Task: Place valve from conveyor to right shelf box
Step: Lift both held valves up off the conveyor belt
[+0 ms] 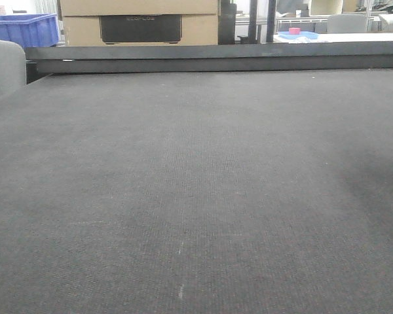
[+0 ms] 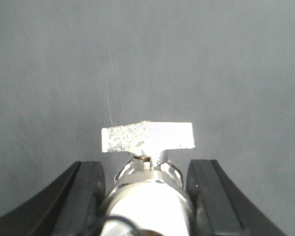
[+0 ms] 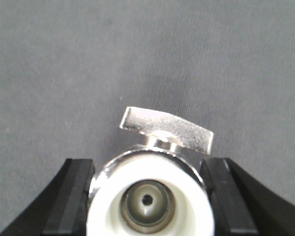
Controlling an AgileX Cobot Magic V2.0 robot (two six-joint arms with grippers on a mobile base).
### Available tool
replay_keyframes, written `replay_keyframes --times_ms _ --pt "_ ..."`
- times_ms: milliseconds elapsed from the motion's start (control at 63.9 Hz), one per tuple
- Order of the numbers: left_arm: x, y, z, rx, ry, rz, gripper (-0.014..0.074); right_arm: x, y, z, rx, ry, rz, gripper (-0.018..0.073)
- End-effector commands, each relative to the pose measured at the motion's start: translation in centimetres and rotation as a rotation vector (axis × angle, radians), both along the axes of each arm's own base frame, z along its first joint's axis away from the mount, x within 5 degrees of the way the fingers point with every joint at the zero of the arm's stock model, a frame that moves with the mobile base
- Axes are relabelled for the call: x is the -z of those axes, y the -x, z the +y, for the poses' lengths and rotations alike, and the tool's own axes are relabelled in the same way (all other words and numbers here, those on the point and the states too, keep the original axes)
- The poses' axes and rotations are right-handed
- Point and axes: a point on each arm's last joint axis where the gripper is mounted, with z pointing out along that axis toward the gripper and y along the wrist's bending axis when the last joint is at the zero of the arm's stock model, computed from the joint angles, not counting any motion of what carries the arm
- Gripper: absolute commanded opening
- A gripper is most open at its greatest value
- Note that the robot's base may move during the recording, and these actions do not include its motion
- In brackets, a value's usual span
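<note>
Your left gripper [image 2: 146, 166] has its black jaws pressed close against both sides of a valve [image 2: 148, 199], a shiny metal body with a flat silver handle on the far side. Your right gripper [image 3: 148, 163] clamps a second valve [image 3: 150, 194] the same way, its white-capped end facing the lens and its handle tilted. Both are over the dark grey woven conveyor [image 1: 196, 196]; you cannot tell whether they touch it. Beyond its far rail stand a blue crate [image 1: 23, 29] and cardboard boxes [image 1: 137, 13].
</note>
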Motion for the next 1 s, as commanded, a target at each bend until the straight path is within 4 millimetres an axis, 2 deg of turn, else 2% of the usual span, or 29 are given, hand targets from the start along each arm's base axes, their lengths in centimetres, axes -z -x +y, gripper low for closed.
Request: replay_keyframes --times_ms 0,141,282,407,642,986 --pt "-2.1 3.0 0.1 -0.003 0.034 -0.215 -0.0111 -1.6 0.2 -0.1 0.011 -0.025 -0.124 -0.0152" --pt "-3.8 6.8 0.5 -0.005 0.040 -0.372 -0.0111 -3.3 1.3 -0.4 0.014 -0.043 -0.208 -0.0152" --pt "-4.3 8.5 0.6 -0.005 0.045 -0.427 -0.0111 -5.9 3.0 -0.7 0.018 -0.071 -0.343 -0.0152" --pt "-4.3 8.8 0.6 -0.005 0.046 -0.438 -0.0111 -7.8 5.0 -1.2 0.025 -0.100 -0.481 -0.0152" --pt "-4.3 8.8 0.7 -0.007 0.039 -0.440 -0.0111 -9.9 8.3 -1.9 0.033 -0.137 -0.647 -0.0152" --pt "-4.4 8.8 0.7 -0.007 0.040 -0.451 -0.0111 -10.1 8.8 -2.0 0.032 -0.140 -0.663 -0.0152"
